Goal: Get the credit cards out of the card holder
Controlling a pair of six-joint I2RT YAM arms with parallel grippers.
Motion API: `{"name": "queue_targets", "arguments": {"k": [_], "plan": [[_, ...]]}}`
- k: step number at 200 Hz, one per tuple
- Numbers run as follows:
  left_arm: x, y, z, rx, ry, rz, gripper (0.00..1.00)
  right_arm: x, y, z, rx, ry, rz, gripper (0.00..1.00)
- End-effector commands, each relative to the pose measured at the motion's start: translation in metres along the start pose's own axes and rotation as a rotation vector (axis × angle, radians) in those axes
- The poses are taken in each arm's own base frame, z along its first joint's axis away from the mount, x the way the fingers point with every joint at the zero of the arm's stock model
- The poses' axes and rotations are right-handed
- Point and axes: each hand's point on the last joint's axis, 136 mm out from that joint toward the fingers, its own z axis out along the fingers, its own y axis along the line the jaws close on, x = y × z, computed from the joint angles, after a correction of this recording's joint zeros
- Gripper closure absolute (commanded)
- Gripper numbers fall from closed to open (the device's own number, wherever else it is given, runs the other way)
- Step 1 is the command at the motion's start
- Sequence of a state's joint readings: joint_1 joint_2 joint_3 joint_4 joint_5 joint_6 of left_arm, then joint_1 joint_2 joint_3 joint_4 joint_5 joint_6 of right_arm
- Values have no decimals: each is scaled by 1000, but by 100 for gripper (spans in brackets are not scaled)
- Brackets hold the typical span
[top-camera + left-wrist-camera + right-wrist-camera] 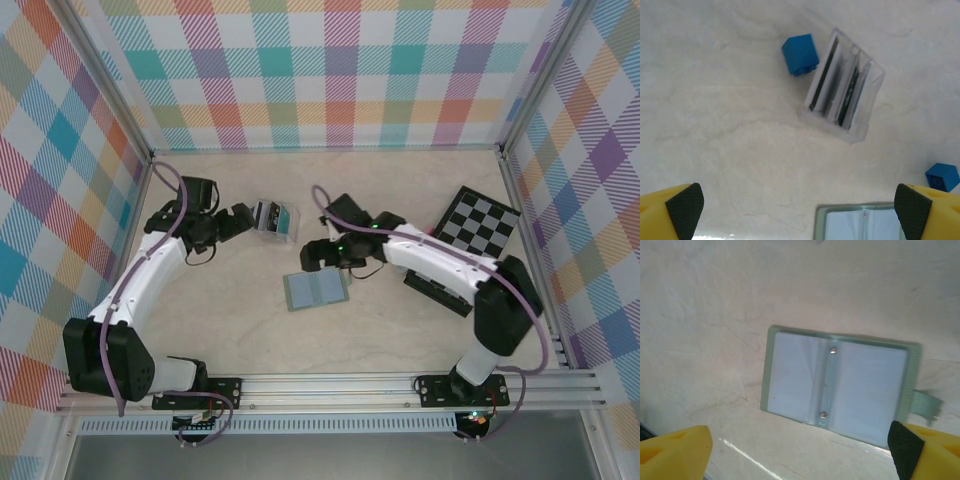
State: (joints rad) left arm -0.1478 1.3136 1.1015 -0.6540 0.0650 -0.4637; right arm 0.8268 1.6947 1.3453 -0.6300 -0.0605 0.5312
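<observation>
The card holder (315,290) lies opened flat on the table, grey-green rim up and pale blue-grey inner panels (840,385) showing. Its strap tab (926,404) sticks out to one side. My right gripper (800,455) hovers over it, open, and nothing sits between its fingers (910,452). In the top view that gripper (322,256) is just behind the holder. Dark and white credit cards (822,80) stand upright in a clear plastic stand (860,127). My left gripper (799,212) is wide open and empty, a little short of the stand (272,218). A corner of the holder (860,222) shows below it.
One blue cube (800,54) rests against the stand and another (942,176) lies near the holder. A black-and-white checkerboard (478,222) lies at the back right, with a dark flat object (440,292) under the right arm. Plaid walls enclose the table.
</observation>
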Motion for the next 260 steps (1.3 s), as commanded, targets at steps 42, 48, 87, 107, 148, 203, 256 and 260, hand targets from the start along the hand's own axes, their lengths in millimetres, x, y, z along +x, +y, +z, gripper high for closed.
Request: {"name": "queue_targets", "arguments": {"k": [42,48,87,107,148,203,256,260], "plan": [[31,22,2,5,30,-154,0,28,-7,56,211,200,-38,11],[34,23,3,11,32,-164,0,31,-10,60,233,220,-43,11],[46,26,8,35,45,-202,0,38,-21,81,339,285,-103,11],[50,25,9,57,54,-201,1,43,-29,89,385,308,-120,11],[52,14,5,122,62,-180,7,52,-49,100,451,348,-155,12],[74,-4,22,230,201,-227,23,61,-62,107,450,378,-137,25],[101,-21,39,302,343,-230,41,64,-70,108,428,391,-108,34],[104,-22,41,306,351,-231,42,65,-71,109,428,392,-106,34]]}}
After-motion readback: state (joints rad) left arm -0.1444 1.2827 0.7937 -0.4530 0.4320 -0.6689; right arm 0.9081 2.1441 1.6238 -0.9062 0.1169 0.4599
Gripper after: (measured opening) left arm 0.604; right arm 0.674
